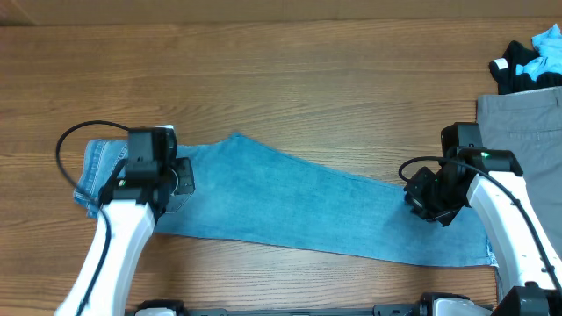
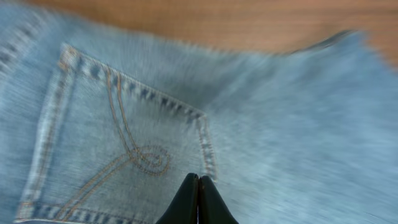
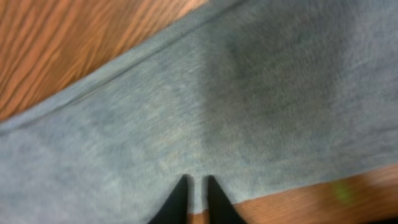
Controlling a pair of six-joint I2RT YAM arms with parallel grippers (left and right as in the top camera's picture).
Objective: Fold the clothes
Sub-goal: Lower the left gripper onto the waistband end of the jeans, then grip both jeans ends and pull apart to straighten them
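The jeans (image 1: 299, 206) lie flat on the table (image 1: 263, 53), stretched from the waistband (image 1: 92, 171) at 9 o'clock down to the leg hem at 4 o'clock, the legs stacked into one long band. The left gripper (image 2: 198, 186) sits over the seat of the jeans, just toward 3 o'clock of the waistband; its fingertips are pressed together with no gap, right at the 4 o'clock corner of a stitched back pocket (image 2: 118, 143). No cloth is caught between them. The right gripper (image 3: 198, 193) is over the lower leg near the hem, close to the edge of the denim, with bare wood showing at 5 o'clock of it. Its fingers stand narrow with a thin slit between them; I cannot tell whether they pinch the fabric. Grey trousers (image 1: 527, 118) lie at 3 o'clock against the table edge, touching the leg hem of the jeans, and a small pile (image 1: 531, 61) of black, white and cyan garments sits at 2 o'clock, touching the trousers' top edge.
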